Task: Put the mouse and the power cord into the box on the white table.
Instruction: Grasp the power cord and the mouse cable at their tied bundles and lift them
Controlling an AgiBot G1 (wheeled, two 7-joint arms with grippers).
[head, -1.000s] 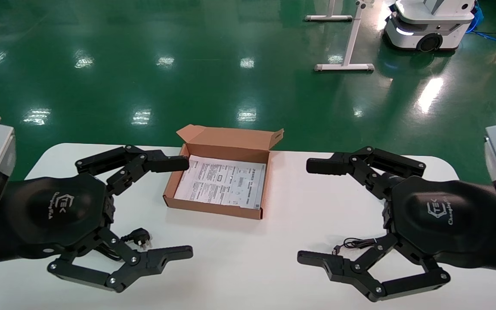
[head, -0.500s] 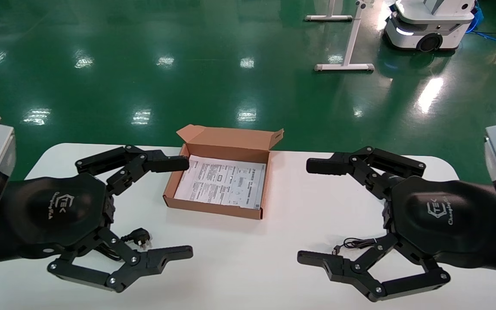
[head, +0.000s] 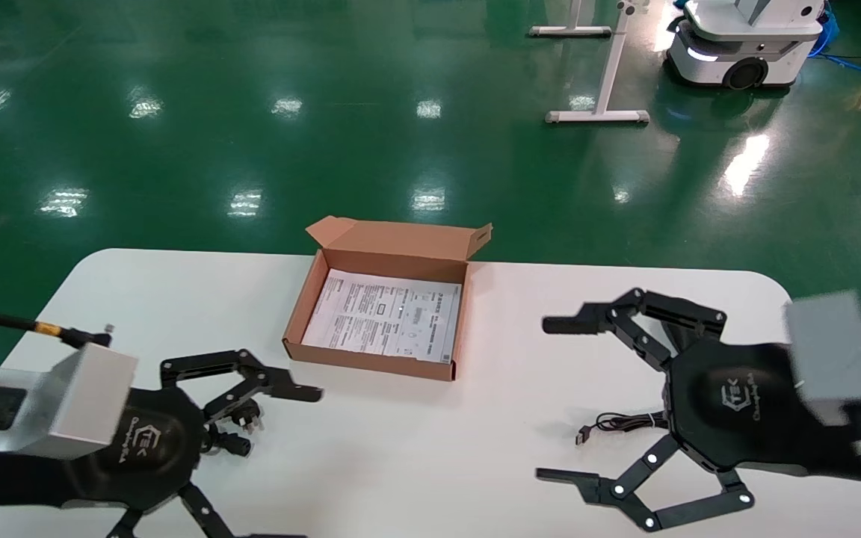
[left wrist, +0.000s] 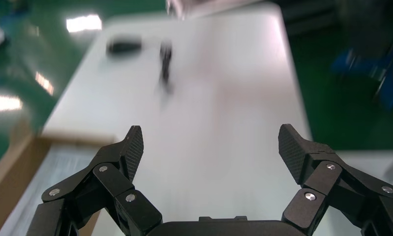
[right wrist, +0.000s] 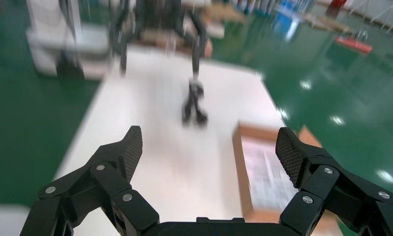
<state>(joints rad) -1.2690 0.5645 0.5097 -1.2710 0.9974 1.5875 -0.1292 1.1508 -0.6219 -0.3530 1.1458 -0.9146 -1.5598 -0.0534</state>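
Both grippers spread wide beside the box (head: 382,317).

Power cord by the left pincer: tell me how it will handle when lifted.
The power cord looks like a bundled cable, so it will probably sag and dangle rather than stay stiff. Its chunky plug likely makes one end heavier, so it may swing. The open left pincer should probably grip the bundle, not a single strand.

Bright even overhead lighting, white glare patches on the glossy green floor (head: 176,149) toward 12 o'clock, soft shadows on the white table (head: 415,456), both wrist views motion-blurred beyond sharp fingertips (left wrist: 134,142).
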